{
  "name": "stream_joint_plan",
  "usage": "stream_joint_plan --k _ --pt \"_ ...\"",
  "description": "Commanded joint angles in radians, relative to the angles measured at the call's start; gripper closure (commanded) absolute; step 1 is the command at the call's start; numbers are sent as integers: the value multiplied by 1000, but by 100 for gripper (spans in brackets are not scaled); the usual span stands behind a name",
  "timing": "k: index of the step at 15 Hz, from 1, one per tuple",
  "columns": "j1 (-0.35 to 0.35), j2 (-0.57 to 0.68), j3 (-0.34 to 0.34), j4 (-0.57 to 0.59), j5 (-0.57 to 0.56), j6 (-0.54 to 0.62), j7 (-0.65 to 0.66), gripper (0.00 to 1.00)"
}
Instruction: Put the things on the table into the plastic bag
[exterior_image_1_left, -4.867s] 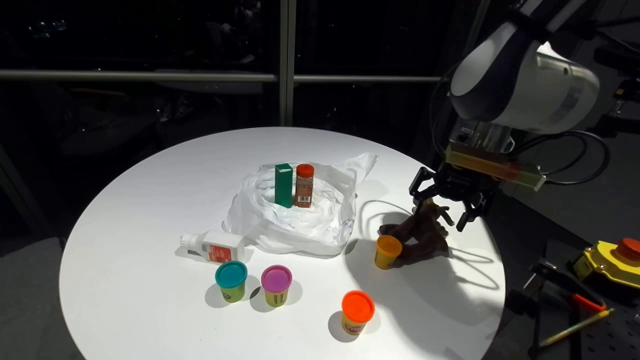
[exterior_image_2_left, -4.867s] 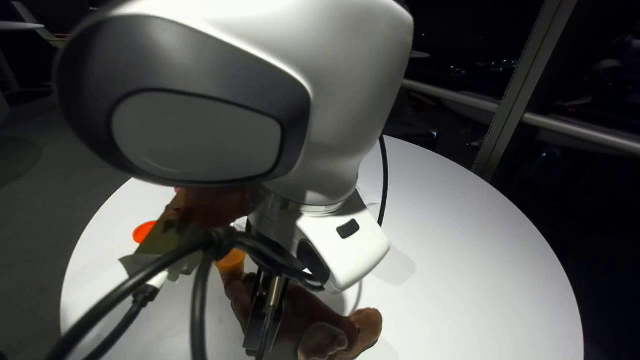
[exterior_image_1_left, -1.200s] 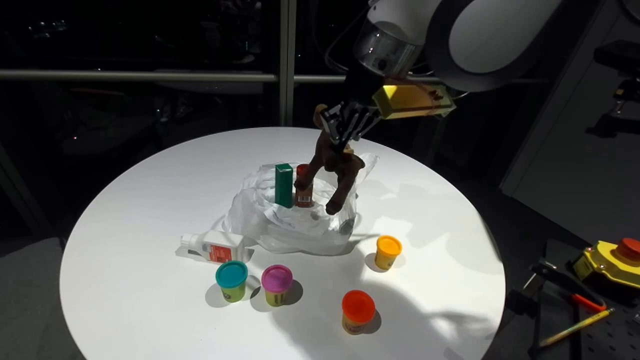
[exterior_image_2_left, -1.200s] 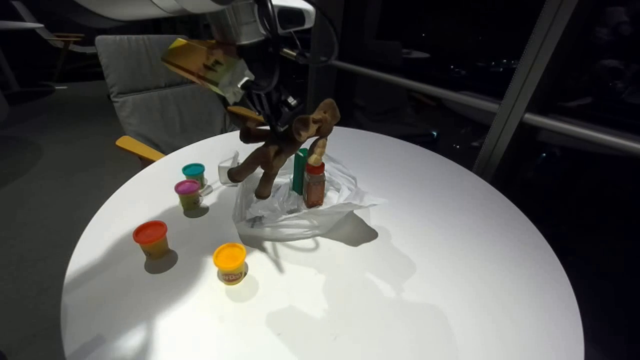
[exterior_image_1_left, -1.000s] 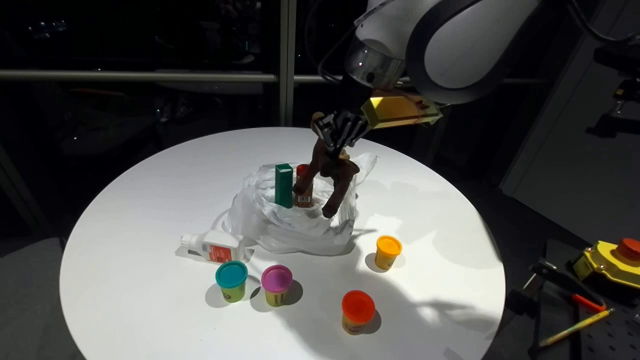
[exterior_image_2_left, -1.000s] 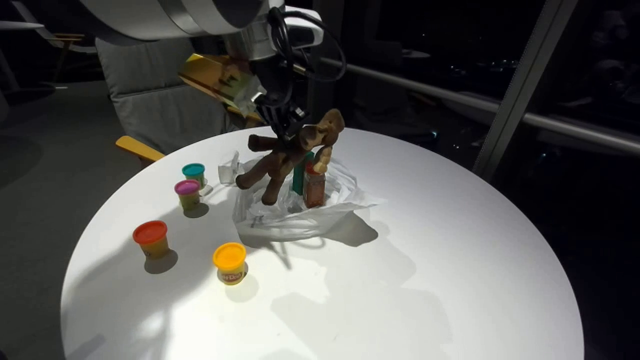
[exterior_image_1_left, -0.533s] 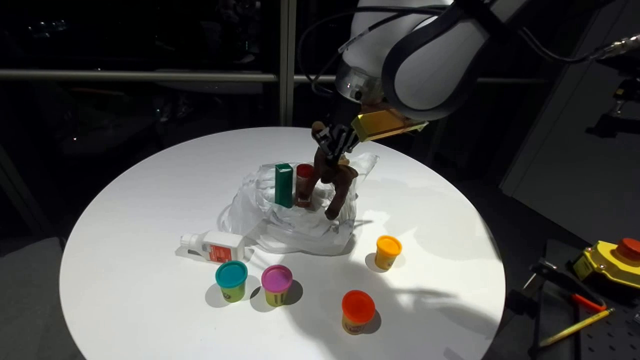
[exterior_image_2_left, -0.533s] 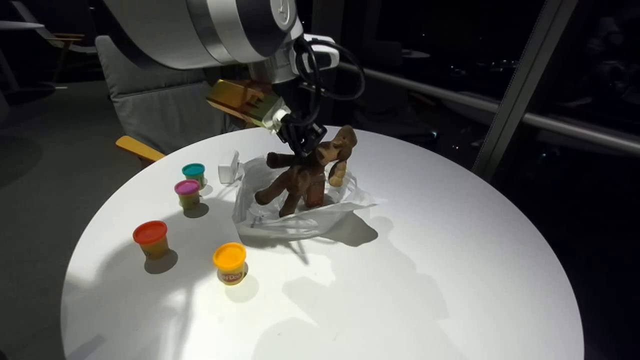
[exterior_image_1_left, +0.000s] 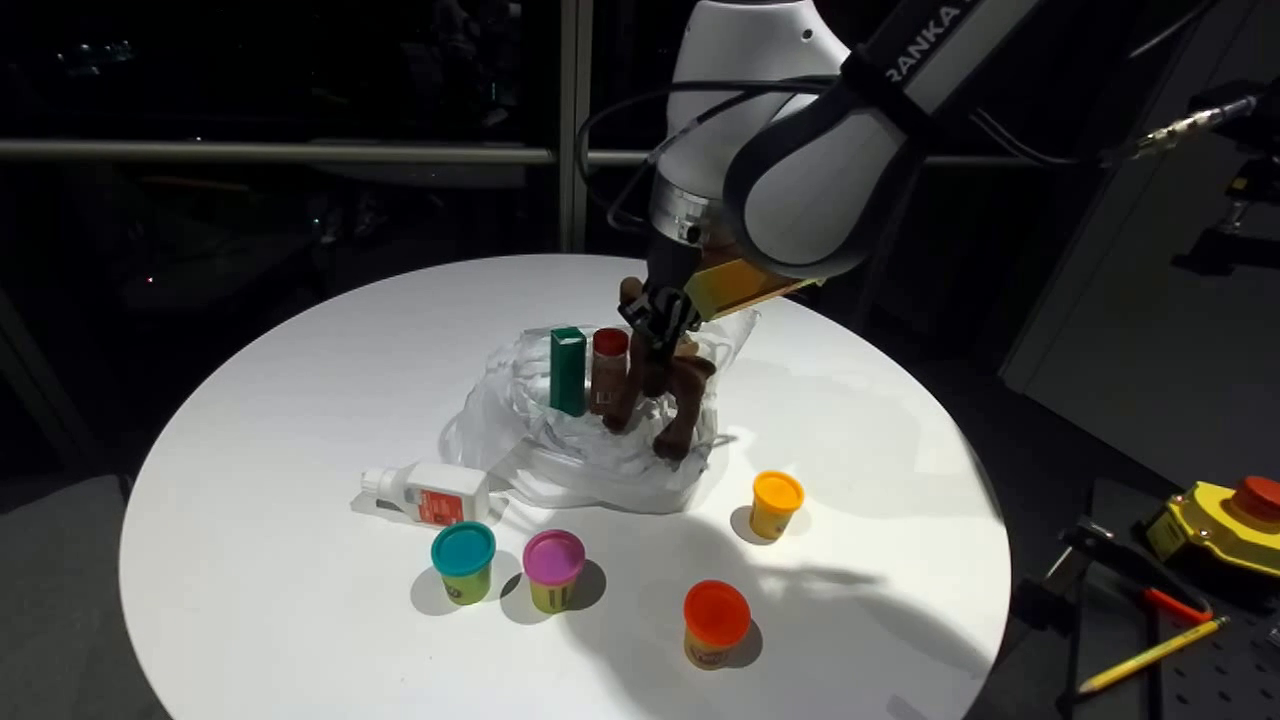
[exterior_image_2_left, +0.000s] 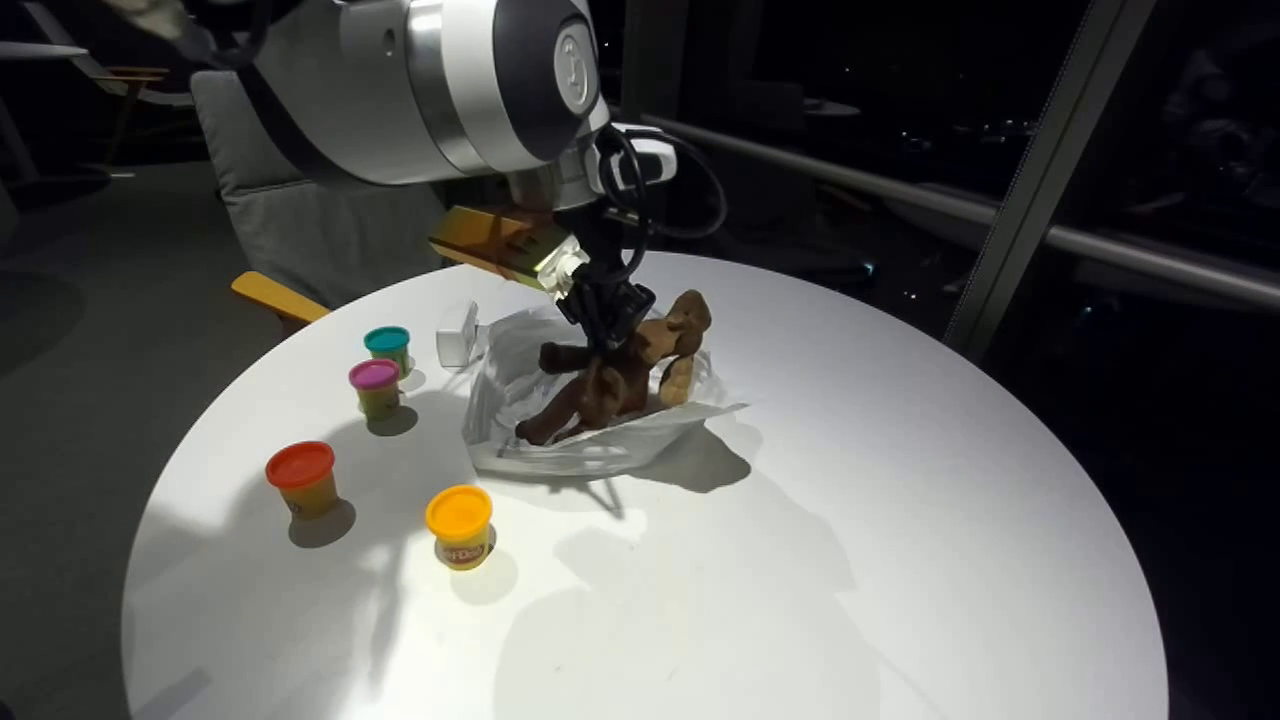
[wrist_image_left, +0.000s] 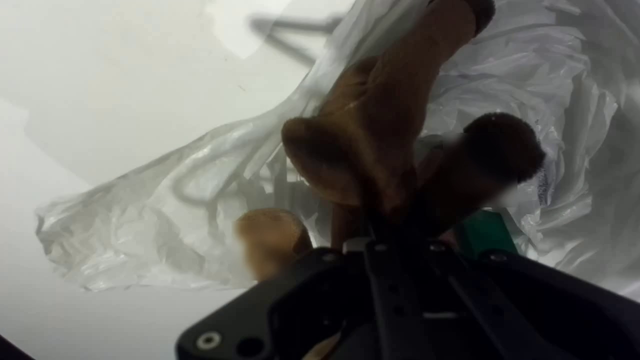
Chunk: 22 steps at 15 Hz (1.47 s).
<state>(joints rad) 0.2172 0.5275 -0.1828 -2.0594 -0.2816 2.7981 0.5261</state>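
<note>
In an exterior view, a round white worktop carries a crumpled, translucent white plastic bag; a green box and a red-capped jar stand upright inside its open mouth, so I count both as done. Outside it, I have five things left: a white bottle with a red label, lying on its side, and, all upright, a teal-lidded tub, a purple-lidded tub, an orange-red-lidded tub and a yellow-orange tub. In an exterior view, the brown toy figure hangs low in the bag's mouth, part of it behind the near rim, and my gripper is closed narrowly on it; I judge this placement almost finished, with the release yet to come. In the wrist view, the toy looks dark and matte, with thick, blunt limbs, blackish at the ends, and a paler tan lobe to one side; whether it rests on the bag's bottom, I cannot tell.
</note>
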Motion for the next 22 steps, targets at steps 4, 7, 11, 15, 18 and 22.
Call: stream_joint_plan --k 4,7,11,15,18,22 --pt "40 51 -42 75 19 -55 -18 60" --pt "41 41 -32 62 21 -56 -28 37" --pt "47 16 -21 37 24 -59 -39 7" --pt "25 -64 30 -22 77 -148 -70 0" --pt "16 -157 53 -111 136 -198 -45 0" --pt "-22 -270 81 -261 238 -218 -16 0"
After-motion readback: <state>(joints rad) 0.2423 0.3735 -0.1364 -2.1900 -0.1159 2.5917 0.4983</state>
